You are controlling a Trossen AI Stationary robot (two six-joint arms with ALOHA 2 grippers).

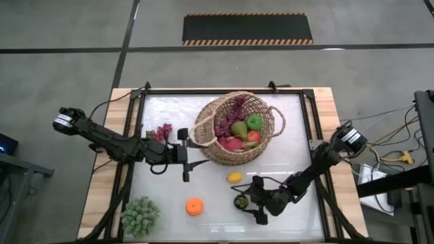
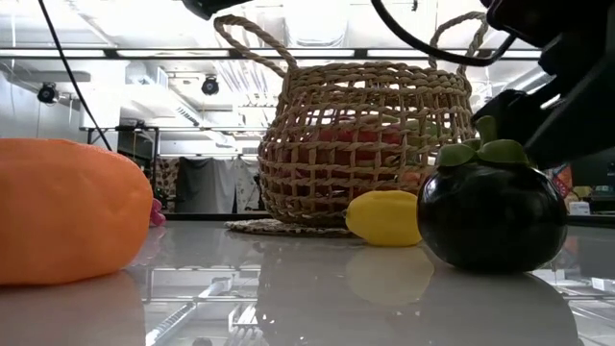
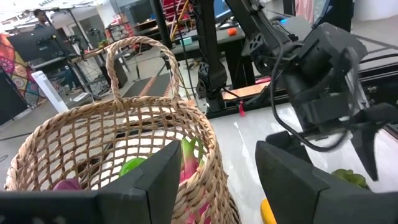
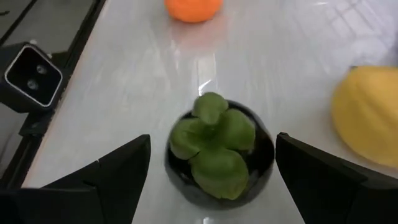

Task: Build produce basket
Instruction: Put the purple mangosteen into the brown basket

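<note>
The round wicker basket [image 1: 234, 129] stands at the table's far middle, holding a green apple, a pear, red fruit and grapes. My left gripper [image 1: 196, 153] is open, level with the table and just left of the basket wall [image 3: 124, 143]. My right gripper [image 1: 243, 203] is open and low near the table's near edge. Its fingers [image 4: 118, 168] stand on either side of a dark round fruit with green leaves [image 4: 217, 149], which sits upright on the table. A yellow lemon [image 1: 234, 177], an orange [image 1: 194, 206] and a purple grape bunch [image 1: 163, 132] lie on the table.
A green bushy vegetable [image 1: 140, 215] lies at the near left corner. In the low view the lemon [image 2: 384, 216] lies just beside the dark fruit [image 2: 490, 216], and the orange [image 2: 67, 211] is close to the camera. Black rails run along the table's sides [image 1: 129, 169].
</note>
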